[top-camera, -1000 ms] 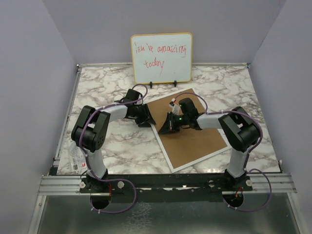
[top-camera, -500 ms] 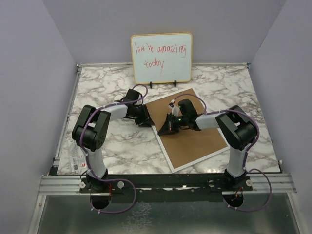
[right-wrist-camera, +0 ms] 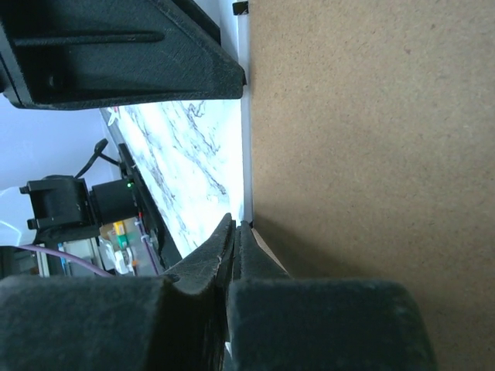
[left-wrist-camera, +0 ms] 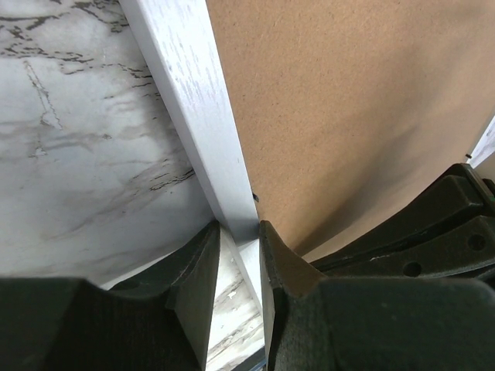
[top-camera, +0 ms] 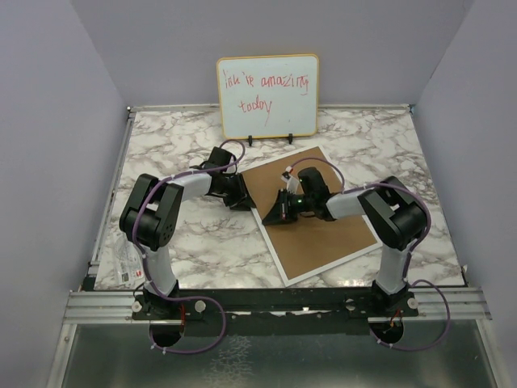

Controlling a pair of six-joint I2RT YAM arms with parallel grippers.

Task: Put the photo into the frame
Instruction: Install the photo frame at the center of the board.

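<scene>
My left jaws clamp the frame [left-wrist-camera: 186, 100] by its white rim; my right jaws are together. Likely rigid yet fragile, so I hold the edges.

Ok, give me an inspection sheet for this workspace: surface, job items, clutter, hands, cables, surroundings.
Surface: marble table, nothing spilled seen.
Job's things: frame lies face down with its brown backing board facing up; photo not seen.
Clutter: plastic packet at the table's left edge; whiteboard with red writing propped at the back.
Hands: left hand closed on the frame's white rim; right hand shut, tips at the rim beside the board.
Cables: purple cables along both arms, looped by the bases.
Surroundings: grey walls on three sides.
</scene>
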